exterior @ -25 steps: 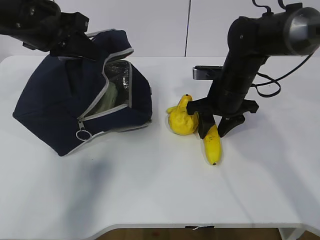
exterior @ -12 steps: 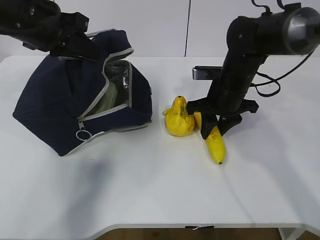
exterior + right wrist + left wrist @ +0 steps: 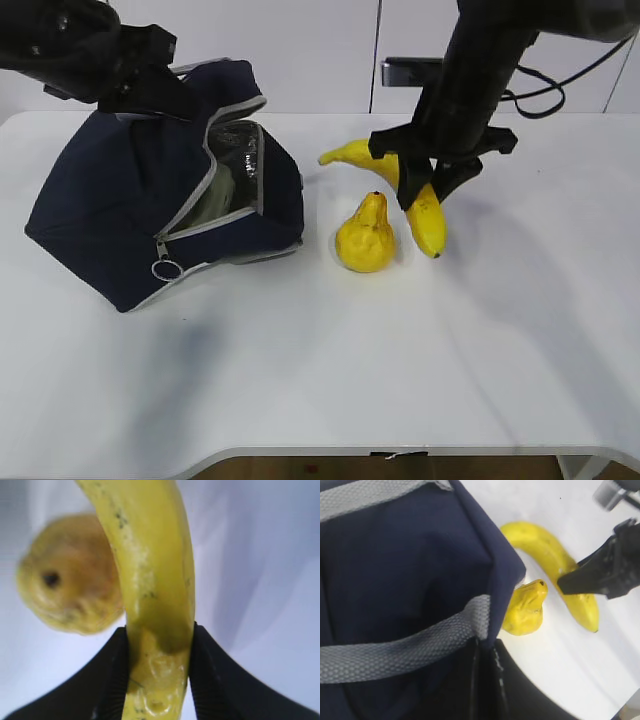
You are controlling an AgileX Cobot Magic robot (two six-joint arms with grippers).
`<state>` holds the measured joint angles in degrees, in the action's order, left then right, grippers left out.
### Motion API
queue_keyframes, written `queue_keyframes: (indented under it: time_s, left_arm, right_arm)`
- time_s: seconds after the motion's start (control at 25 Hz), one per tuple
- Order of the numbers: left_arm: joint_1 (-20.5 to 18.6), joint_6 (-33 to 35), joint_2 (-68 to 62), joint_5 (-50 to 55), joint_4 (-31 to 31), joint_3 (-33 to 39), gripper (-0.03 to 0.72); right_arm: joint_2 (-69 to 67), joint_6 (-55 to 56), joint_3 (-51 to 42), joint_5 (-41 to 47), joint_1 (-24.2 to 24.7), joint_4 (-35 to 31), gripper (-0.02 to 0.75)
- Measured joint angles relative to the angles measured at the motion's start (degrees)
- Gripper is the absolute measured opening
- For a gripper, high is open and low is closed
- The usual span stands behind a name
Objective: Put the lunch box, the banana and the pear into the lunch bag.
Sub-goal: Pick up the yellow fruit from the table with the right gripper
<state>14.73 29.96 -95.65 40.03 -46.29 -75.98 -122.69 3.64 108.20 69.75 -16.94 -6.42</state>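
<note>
Exterior view, right hand [image 3: 428,192]: clamped across the middle of the banana [image 3: 425,215], which hangs clear above the desk [image 3: 300,360], tip sloping down.
Exterior view, pear [image 3: 366,238]: upright on the desk, just beside and below the banana.
Exterior view, lunch bag [image 3: 110,220]: on the left, mouth gaping toward the fruit, top edge held up by the left arm; a pale green shape inside is probably the lunch box.
Left wrist view, left hand: fingers hidden behind the navy fabric; judged pinched together on the bag's rim.
Right wrist view, banana: peel dented between the black fingers [image 3: 112,680].
Handling, banana: light, soft, bruises readily; mid-length grip balances it, avoid more squeeze.
Handling, pear: firm, bumpy, rolls; take across the belly.
</note>
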Motion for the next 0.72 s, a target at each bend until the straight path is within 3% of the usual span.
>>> queue_keyframes:
  time_s: [0.12, 0.44, 0.72]
  left_arm:
    - [-1.0, 0.0, 0.0, 0.1, 0.0, 0.0, -0.004]
    - [-3.7, 0.0, 0.0, 0.1, -1.5, 0.0, -0.004]
    - [-3.8, 0.0, 0.0, 0.0, -2.7, 0.0, -0.004]
  right_arm:
    - [0.0, 0.0, 3.5, 0.1, 0.0, -1.1, 0.284]
    - [0.0, -4.0, 6.4, 0.9, -0.1, -16.8, 0.284]
    - [-1.6, -4.3, 6.7, 0.9, -0.9, -23.8, 0.284]
